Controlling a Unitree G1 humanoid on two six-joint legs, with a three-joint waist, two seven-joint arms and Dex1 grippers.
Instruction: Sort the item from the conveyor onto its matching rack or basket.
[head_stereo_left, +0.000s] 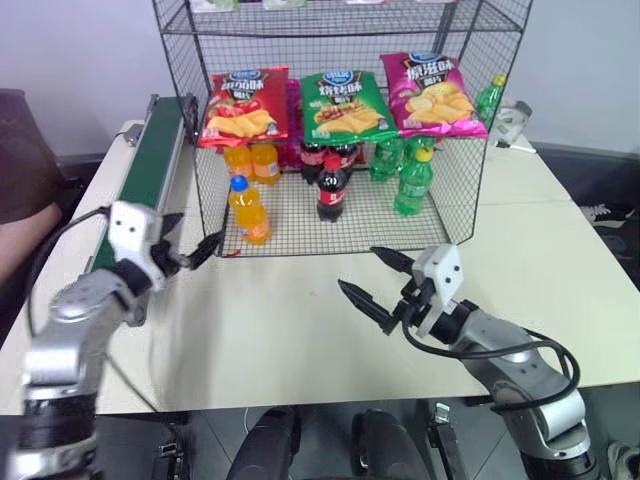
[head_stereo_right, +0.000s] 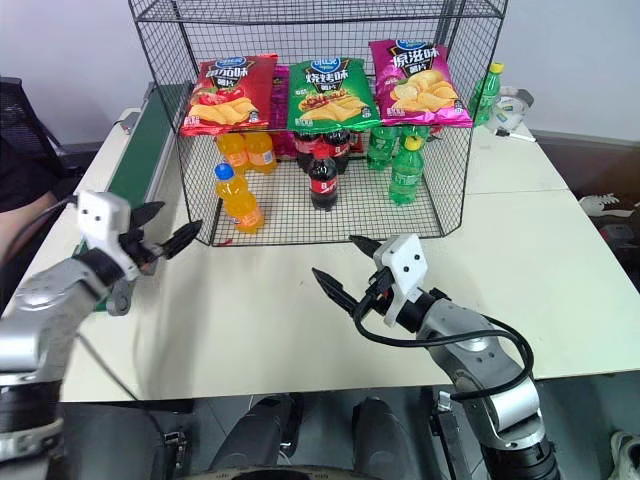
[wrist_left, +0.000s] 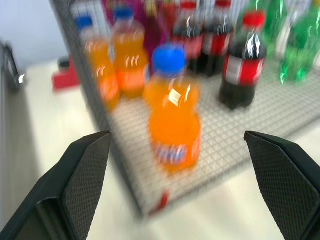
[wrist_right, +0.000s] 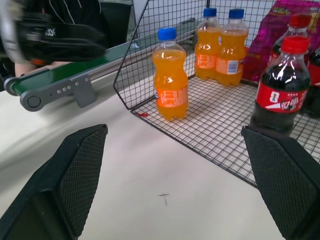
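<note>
The item, a small orange soda bottle (head_stereo_left: 248, 212) with a blue cap, stands upright at the front left corner of the bottom shelf of the black wire rack (head_stereo_left: 470, 150). My left gripper (head_stereo_left: 198, 238) is open and holds nothing. It hovers just left of the rack's front corner, a short way from the bottle and pointing toward it. The left wrist view shows the bottle (wrist_left: 172, 120) ahead, between the spread fingers and apart from them. My right gripper (head_stereo_left: 360, 268) hangs open and empty over the table in front of the rack. The dark-green conveyor (head_stereo_left: 150, 160) runs along the table's left side.
Two more orange bottles (head_stereo_left: 252, 160), cola bottles (head_stereo_left: 332, 190) and green bottles (head_stereo_left: 412, 182) share the bottom shelf. Chip bags (head_stereo_left: 345, 103) lie on the shelf above. A person in dark clothes (head_stereo_left: 25, 170) sits left of the conveyor. A green bottle (head_stereo_left: 490, 97) stands behind the rack.
</note>
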